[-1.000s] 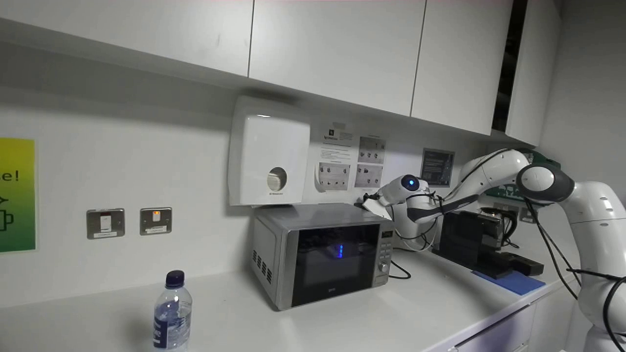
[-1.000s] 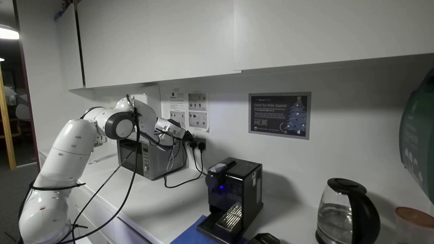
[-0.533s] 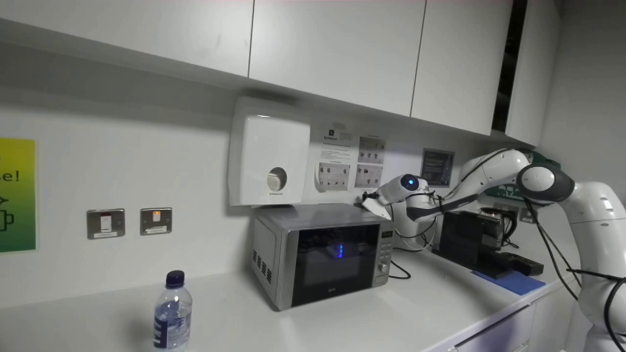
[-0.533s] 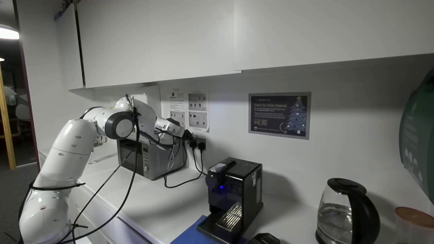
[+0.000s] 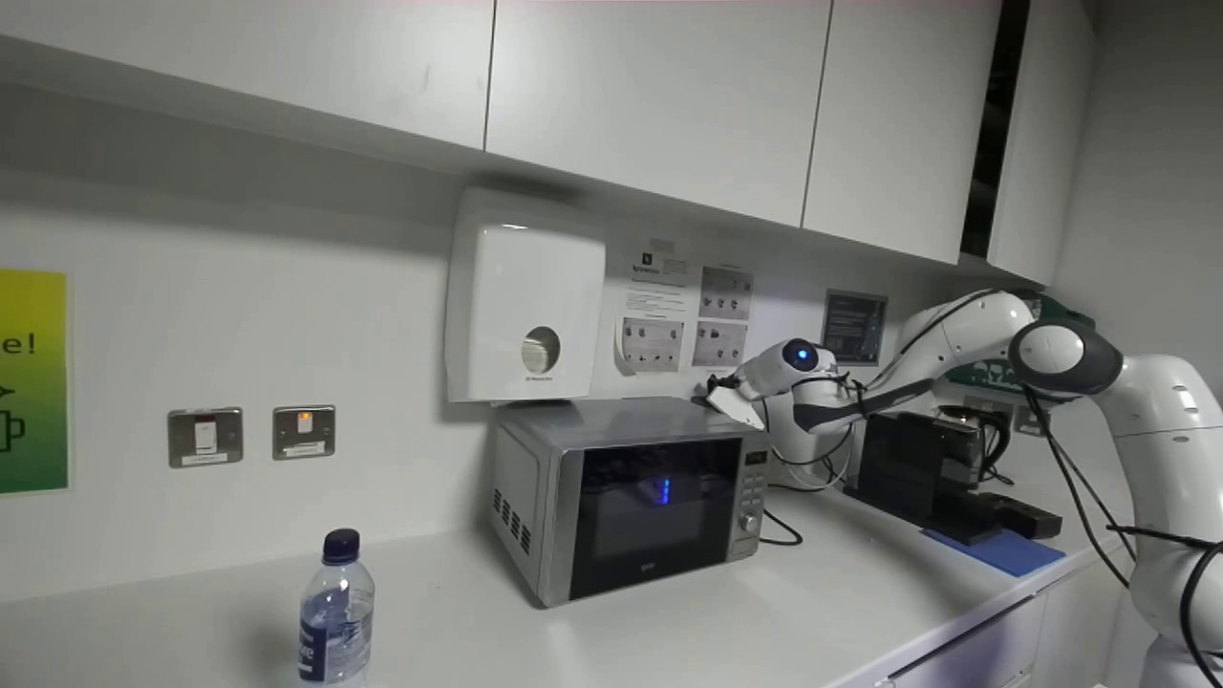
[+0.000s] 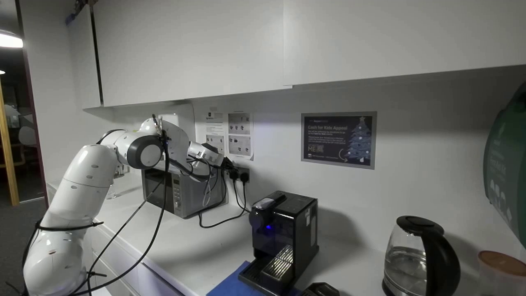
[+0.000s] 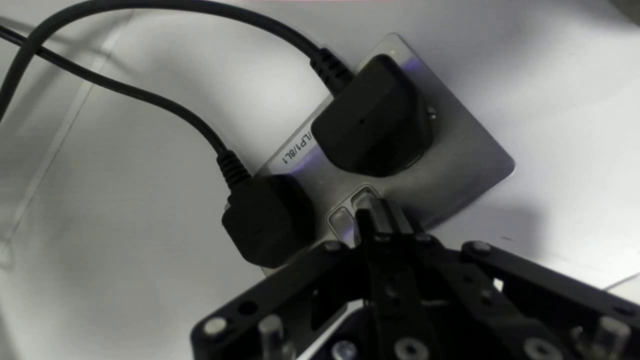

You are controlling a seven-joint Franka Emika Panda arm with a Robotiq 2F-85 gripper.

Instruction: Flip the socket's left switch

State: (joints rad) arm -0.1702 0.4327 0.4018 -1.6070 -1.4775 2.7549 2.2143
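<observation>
Black cables (image 7: 150,97), cropped at left in the wrist view, run to a black plug (image 7: 272,220) masking one end of a silver-coloured double socket (image 7: 470,160), slanted across that view; its white label strip (image 7: 298,146) is partly covered. Next come two grey switches (image 7: 342,222), a second plug (image 7: 372,120) above them, and the gripper (image 7: 384,212), its fingers pressed together over the switch farther right; contact is hard to judge.

In an exterior view, a yellow-and-green poster (image 5: 33,401) is cut off at left, near two metal plates (image 5: 304,433) with labels too small to read. A water bottle (image 5: 336,612), cropped at its base, stands on a white counter (image 5: 459,621) beside a silver microwave (image 5: 635,506), under white cupboards (image 5: 650,105).

In an exterior view, the white arm (image 6: 88,176) hides part of the microwave. The socket, dark and partly blocked by the gripper, is on the wall (image 6: 279,181) just to the microwave's right, followed by a black coffee machine (image 6: 287,230), a Christmas-tree poster (image 6: 339,139), a glass kettle (image 6: 419,259) and a green case (image 6: 507,164), cropped at right.
</observation>
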